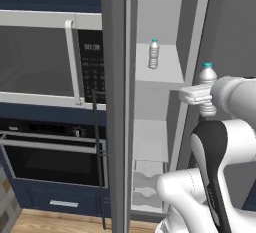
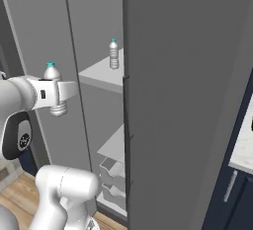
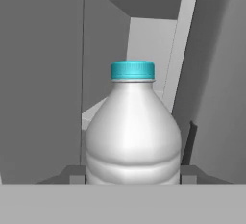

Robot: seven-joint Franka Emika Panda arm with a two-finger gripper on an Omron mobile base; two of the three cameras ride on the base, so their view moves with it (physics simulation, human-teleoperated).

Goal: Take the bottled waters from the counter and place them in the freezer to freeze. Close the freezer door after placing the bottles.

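One bottled water (image 1: 153,53) (image 2: 114,54) stands upright on an upper white shelf inside the open freezer (image 1: 165,12) (image 2: 94,26). My gripper (image 1: 206,97) (image 2: 57,95) (image 3: 133,176) is shut on the second bottled water (image 1: 207,79) (image 2: 51,76) (image 3: 133,131), holding it upright by its body, just outside the freezer opening at about shelf height. Its blue cap (image 3: 133,70) points up. The freezer door (image 1: 117,127) (image 2: 34,51) stands swung open to the left, and its dark handle (image 1: 96,142) shows. A strip of the counter (image 2: 244,147) shows at the far right.
A steel wall microwave (image 1: 40,59) and an oven (image 1: 50,157) sit left of the open door. The fridge's large grey front (image 2: 188,100) rises right of the freezer. Lower freezer shelves and bins (image 1: 147,177) (image 2: 112,170) lie below. The floor is wood (image 1: 55,222).
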